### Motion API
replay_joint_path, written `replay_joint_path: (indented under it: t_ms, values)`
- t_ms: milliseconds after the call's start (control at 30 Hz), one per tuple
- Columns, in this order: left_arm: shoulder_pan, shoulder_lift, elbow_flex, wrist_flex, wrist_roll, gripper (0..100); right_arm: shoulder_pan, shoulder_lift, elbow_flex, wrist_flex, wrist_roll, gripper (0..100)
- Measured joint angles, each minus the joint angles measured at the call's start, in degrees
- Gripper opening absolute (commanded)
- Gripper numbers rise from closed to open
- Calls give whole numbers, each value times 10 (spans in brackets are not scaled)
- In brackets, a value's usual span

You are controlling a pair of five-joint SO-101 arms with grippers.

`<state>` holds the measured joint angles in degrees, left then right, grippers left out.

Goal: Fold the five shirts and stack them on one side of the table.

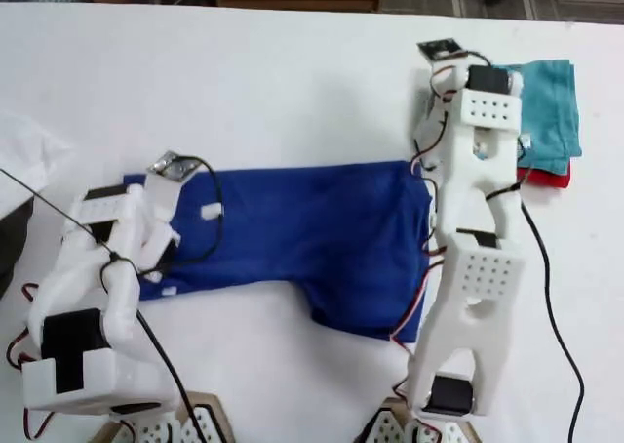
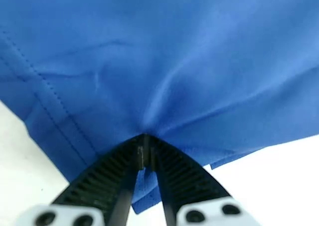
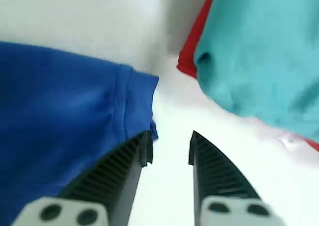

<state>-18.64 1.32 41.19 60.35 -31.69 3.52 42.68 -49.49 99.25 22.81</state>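
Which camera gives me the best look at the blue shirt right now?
The high view: the blue shirt lies spread between both arms, outline nearly whole. The left wrist view shows fabric pinched in the left pincer. The right wrist view shows one corner beside the open right pincer.

Light's good on my end. The high view is bright and even, looks like diffuse overhead light. The white tabletop is close to blown out, with barely any texture from its far edge to the near one. Shadows are soft and short: a faint grey rim beside the right arm, a darker band where it overhangs the blue shirt. Left wrist view — shirt evenly lit, creases show as gentle shading fanning out from the left gripper; its black fingers read dark. Right wrist view — tabletop goes grey in shade between the blue shirt and the teal shirt, then washes to pure white near the right gripper.
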Motion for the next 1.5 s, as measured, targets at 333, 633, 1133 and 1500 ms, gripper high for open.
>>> replay_joint_path:
  t_ms: [333,633,1133,1500]
  values:
    - [0,0,0,0,0,26,-29,-225,265,-8,40,121]
    - [0,0,0,0,0,26,-120,-440,639,-185,43,122]
    - [0,0,0,0,0,26,-203,-614,966,-267,261,123]
    - [0,0,0,0,0,26,-288,-619,1025,-243,303,123]
